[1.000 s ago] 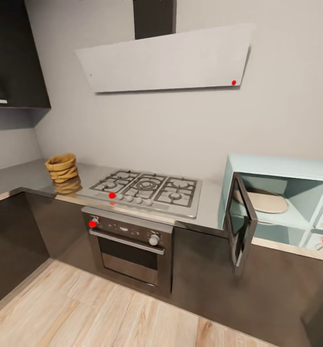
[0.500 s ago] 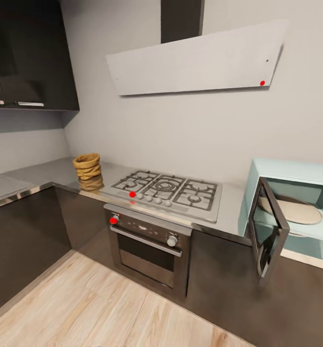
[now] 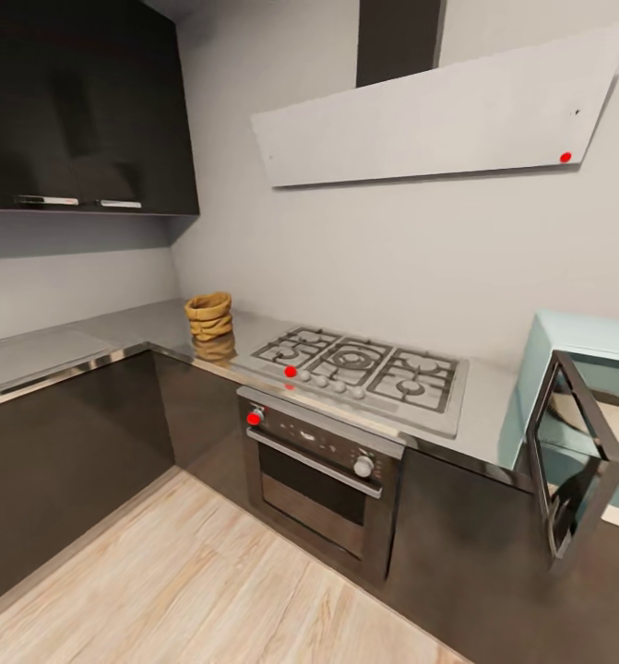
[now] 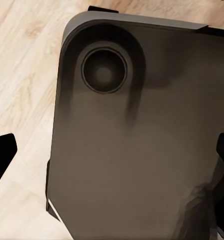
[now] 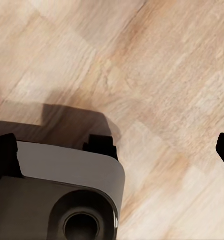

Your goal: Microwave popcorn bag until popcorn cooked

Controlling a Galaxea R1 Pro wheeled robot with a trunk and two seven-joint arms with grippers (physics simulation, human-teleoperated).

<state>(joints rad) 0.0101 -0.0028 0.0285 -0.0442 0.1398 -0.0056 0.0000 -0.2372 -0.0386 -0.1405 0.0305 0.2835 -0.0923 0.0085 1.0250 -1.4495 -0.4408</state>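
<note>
The bag (image 3: pixel 208 317) stands upright on the bench (image 3: pixel 88 337), far left of the hob (image 3: pixel 364 361), near the corner where the bench turns. The microwave (image 3: pixel 581 387) sits at the right end of the bench, well apart from the bag, its door (image 3: pixel 572 456) swung open. The bag looks light and soft, a wrinkled sack with a rolled rim; it would likely crumple if squeezed hard, so a gentle pinch on the rim or across the upper sides seems the best hold, keeping it upright so nothing spills. Both wrist views look down at the wood floor (image 5: pixel 157 75) and the robot's dark base (image 4: pixel 137 150). Dark fingertips (image 4: pixel 2 155) stand at opposite edges of the left wrist view and likewise in the right, so the left claw (image 4: pixel 114 160) and the right claw (image 5: pixel 117 150) appear spread wide and empty. Both hang low, far from the bag.
</note>
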